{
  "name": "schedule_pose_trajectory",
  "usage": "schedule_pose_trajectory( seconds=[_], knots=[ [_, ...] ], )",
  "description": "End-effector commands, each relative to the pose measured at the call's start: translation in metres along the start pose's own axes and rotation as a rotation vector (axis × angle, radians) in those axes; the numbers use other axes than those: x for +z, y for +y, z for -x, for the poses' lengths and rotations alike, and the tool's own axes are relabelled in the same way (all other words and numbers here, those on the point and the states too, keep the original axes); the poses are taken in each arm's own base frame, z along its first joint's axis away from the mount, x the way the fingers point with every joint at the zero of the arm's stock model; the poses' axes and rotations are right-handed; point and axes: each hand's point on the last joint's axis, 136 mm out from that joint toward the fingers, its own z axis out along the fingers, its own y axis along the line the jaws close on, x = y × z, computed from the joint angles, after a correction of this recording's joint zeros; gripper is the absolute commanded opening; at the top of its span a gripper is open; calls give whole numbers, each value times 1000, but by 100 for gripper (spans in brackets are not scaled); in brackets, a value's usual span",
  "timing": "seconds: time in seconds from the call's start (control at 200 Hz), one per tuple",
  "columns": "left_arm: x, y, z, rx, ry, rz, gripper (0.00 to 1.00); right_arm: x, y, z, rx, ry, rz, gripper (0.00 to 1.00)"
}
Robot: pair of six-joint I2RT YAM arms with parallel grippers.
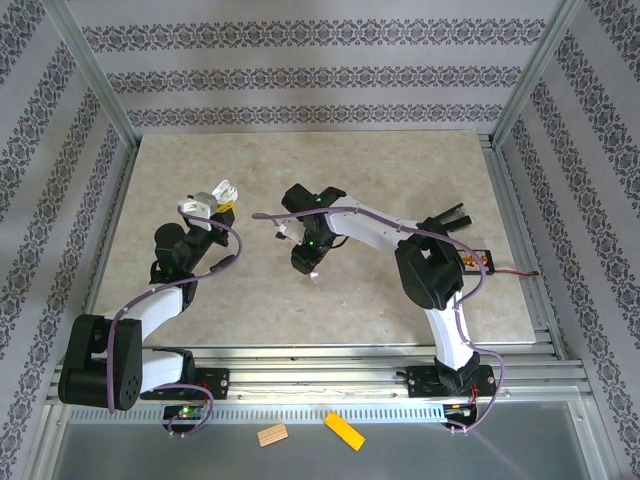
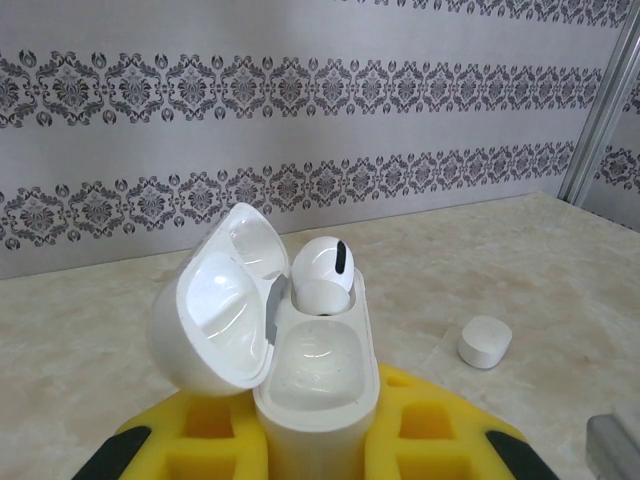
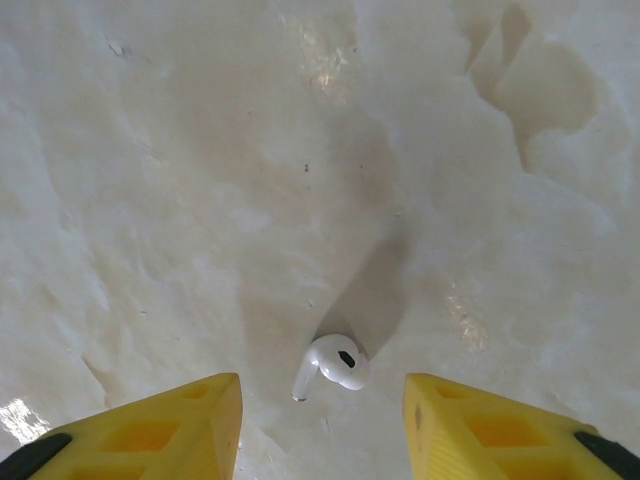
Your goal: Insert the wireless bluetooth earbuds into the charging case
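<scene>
Earbud [image 3: 335,365], loose on the table [image 3: 150,150]: lies between parted fingers of right gripper [image 3: 322,425]. Open charging case [image 2: 318,375]: sits clamped in left gripper [image 2: 320,445], apparently holds second earbud [image 2: 322,268].

The left gripper [image 1: 212,208] holds an open white charging case [image 1: 216,192] above the beige marbled table [image 1: 400,170]. The right arm reaches leftward, its gripper [image 1: 306,262] pointing down at mid-table, just above a tiny white earbud [image 1: 313,276].
</scene>
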Motion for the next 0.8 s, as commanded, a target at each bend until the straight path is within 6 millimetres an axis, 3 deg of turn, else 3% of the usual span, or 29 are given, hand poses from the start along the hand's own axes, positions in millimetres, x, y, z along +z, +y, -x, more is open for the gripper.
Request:
schedule_pose_trajectory(
  seconds=[0.0, 0.285, 0.799],
  knots=[
    [-2, -5, 9, 42, -44, -20, 0, 8, 0, -15, -19, 101, 34, 46],
    [1, -5, 6, 41, -34, -25, 0, 28, -4, -15, -15, 148, 65, 44],
    [2, -5, 4, 35, -33, -26, 0, 42, -7, -24, 21, 171, 99, 35]
  ],
)
